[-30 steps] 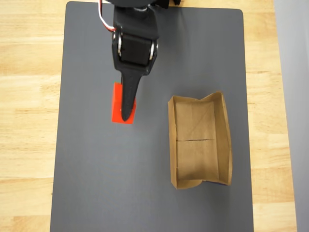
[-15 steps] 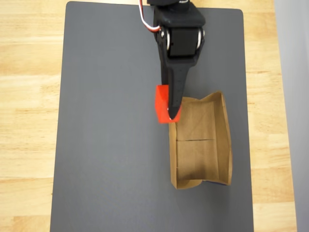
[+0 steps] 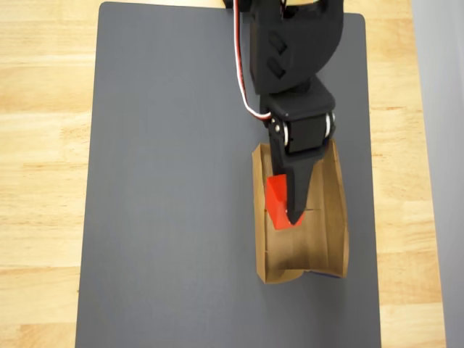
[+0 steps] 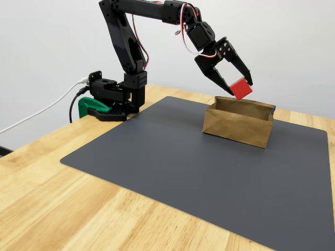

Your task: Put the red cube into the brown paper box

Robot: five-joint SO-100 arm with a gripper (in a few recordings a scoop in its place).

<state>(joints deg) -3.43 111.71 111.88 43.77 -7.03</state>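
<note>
Above the brown paper box, held clear of its rim, the black gripper is clamped on the red cube, one finger on each side. Seen from overhead, the red cube sits over the box's floor near the fold line, toward the left wall rather than dead centre, with the gripper pointing down the length of the brown paper box. The box stands on a dark grey mat that covers most of a wooden table.

From where I stand, the carry looks done and only the drop is left. The risks seem small but real. The cube hangs near the left wall, so if the jaws open unevenly it could tip that way, clip the thin paper edge and bounce out onto the mat. The walls are low, uneven and light; a finger lowered carelessly could catch one and drag or crumple the whole box. Releasing from this height may also let the cube bounce.
</note>
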